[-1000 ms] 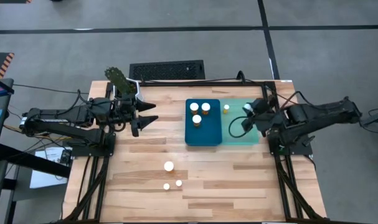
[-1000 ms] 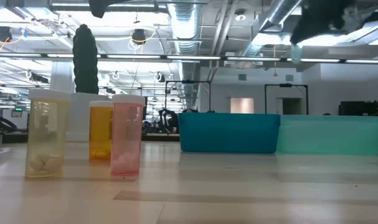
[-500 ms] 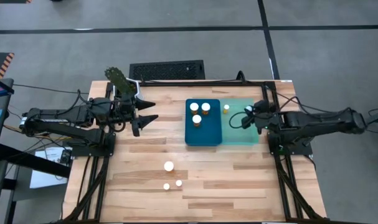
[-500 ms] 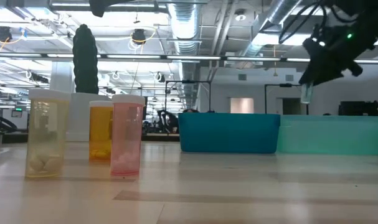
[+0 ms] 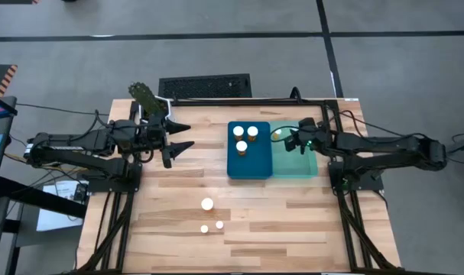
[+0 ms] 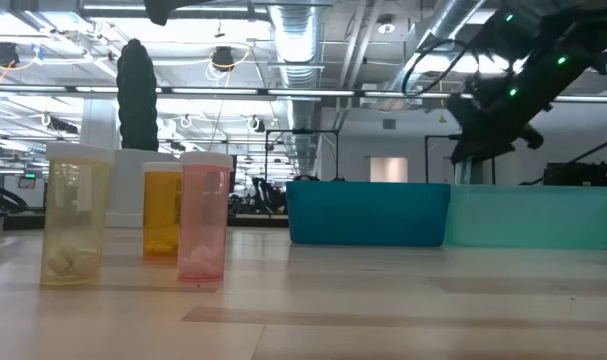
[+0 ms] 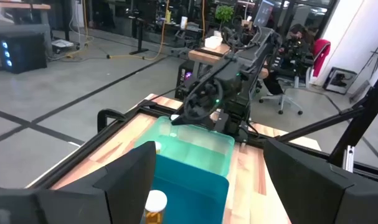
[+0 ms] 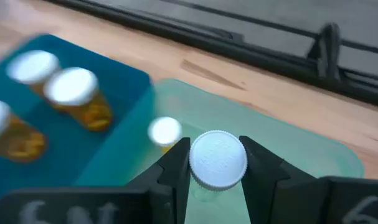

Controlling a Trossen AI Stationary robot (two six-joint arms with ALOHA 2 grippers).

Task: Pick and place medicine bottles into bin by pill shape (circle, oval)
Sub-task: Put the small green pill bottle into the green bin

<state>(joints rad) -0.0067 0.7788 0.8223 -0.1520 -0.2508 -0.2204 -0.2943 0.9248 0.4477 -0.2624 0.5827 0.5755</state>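
A white-capped medicine bottle (image 8: 217, 158) sat clamped between the two dark fingers (image 8: 173, 174) of the right gripper (image 5: 296, 140), which pressed against either side of its cap. The right wrist view showed this grip; from overhead the held bottle was hidden under the gripper, but in the low view it showed, pale and see-through, at the dark gripper's fingertips above the tray wall.

Directly beneath the gripper lay the pale green tray (image 5: 312, 164), with one small bottle (image 5: 277, 133) standing in it just beyond the fingertips. Beside that, farther out from the gripper, the dark teal tray (image 5: 258, 164) touched the green one and held three bottles (image 5: 245, 137), seen from above and, blurred, in the right wrist view (image 8: 70, 93).

Well away from the gripper, toward the table's near edge, three more bottles (image 5: 210, 216) stood on the bare wood; the low view alone showed their bodies as pale yellow (image 6: 76, 214), amber (image 6: 162, 211) and pink (image 6: 204, 219).

The left gripper (image 5: 178, 145) hovered over the wood well apart from the trays, its fingers spread wide and holding nothing, as the left wrist view confirmed.
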